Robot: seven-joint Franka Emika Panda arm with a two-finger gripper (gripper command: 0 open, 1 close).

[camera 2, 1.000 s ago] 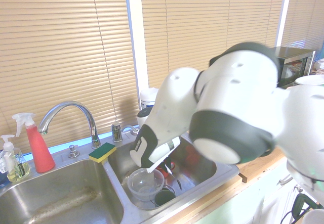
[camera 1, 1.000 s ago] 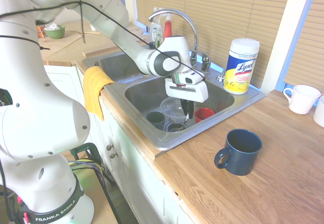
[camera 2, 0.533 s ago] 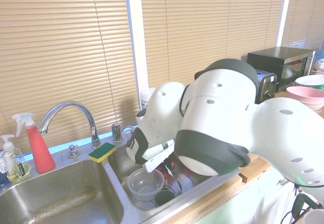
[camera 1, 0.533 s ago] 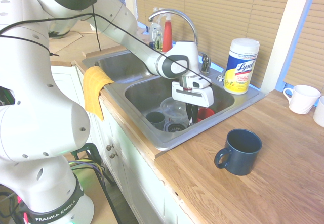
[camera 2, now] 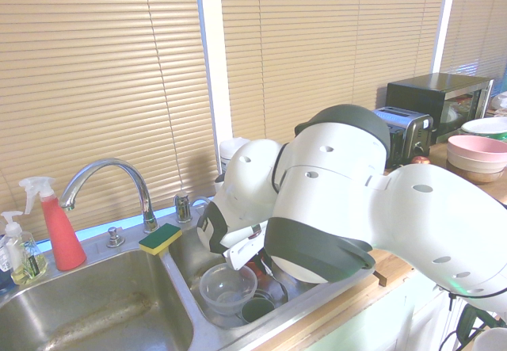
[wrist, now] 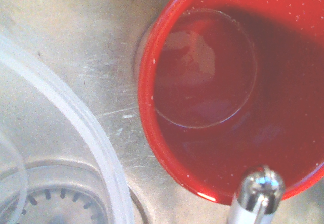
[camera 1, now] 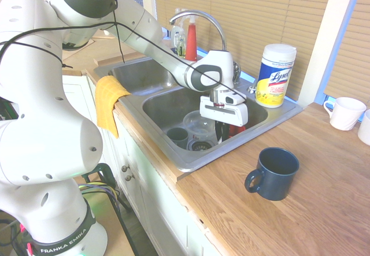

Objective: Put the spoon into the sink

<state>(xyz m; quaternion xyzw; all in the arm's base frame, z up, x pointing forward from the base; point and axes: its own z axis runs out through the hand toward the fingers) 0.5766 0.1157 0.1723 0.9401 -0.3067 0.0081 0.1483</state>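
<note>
Gripper (camera 1: 222,139) with spoon (camera 2: 276,279) shifted from drain (camera 1: 201,145) toward red cup (wrist: 212,77).

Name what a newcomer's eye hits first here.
Probably the big white arm, reaching over the sink with its pincer down in one basin. Next, the Lysol tub behind the counter's dark blue mug, and the yellow cloth over the sink's front edge.

2 wide exterior views from opposite sides sharing the sink (camera 1: 202,103), 1 wrist close-up facing down into red cup (wrist: 217,92)
</note>
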